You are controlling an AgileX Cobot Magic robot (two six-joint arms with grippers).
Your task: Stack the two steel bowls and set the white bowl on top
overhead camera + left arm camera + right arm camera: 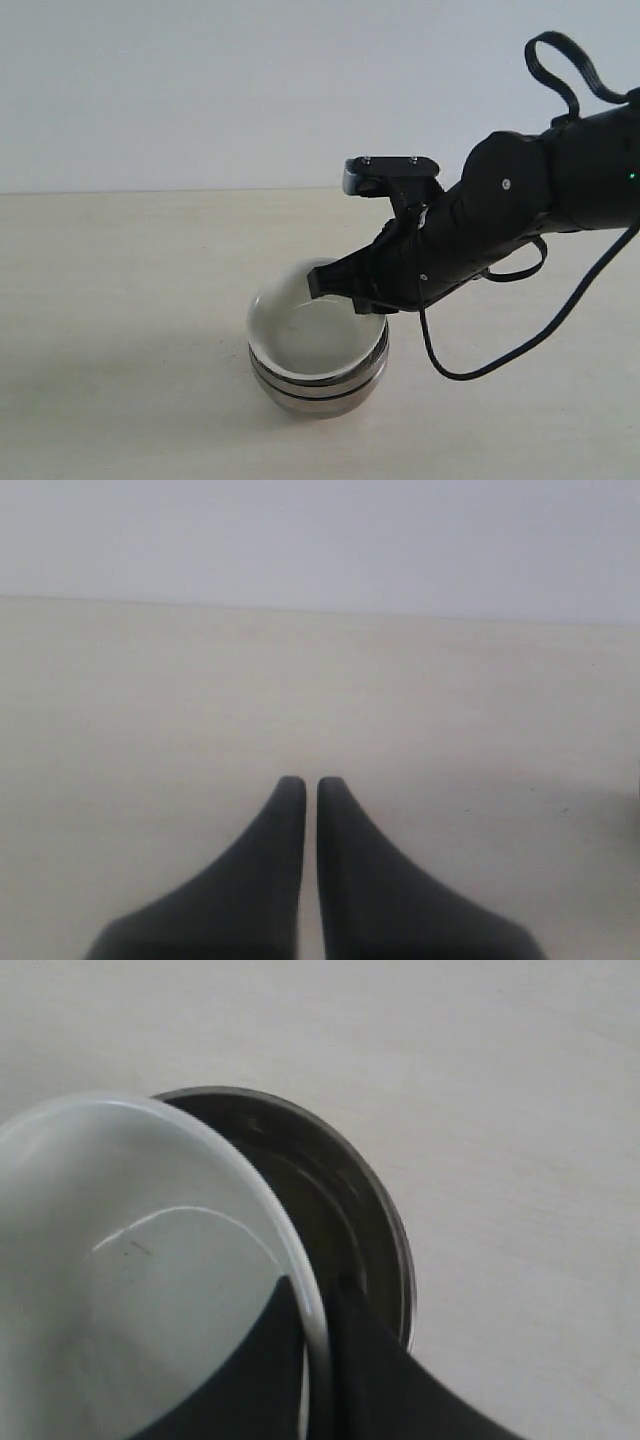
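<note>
Your right gripper (335,288) (315,1295) is pinched on the rim of the white bowl (305,335) (130,1260); one finger sits inside the bowl and one outside, jaws closed down to the rim's thickness. The bowl hangs tilted off the fingertips, its mouth tipped up and away from the wrist. Right under the gripper sit the two steel bowls (320,390) (340,1190), nested one inside the other on the table (120,300). The white bowl's low edge dips into the mouth of the top steel bowl; you cannot tell whether it touches the metal. Your left gripper (311,785) has its jaws almost together, only a thin slit between the tips, gripping nothing; the table (150,730) lies beneath and ahead of its tips.
</note>
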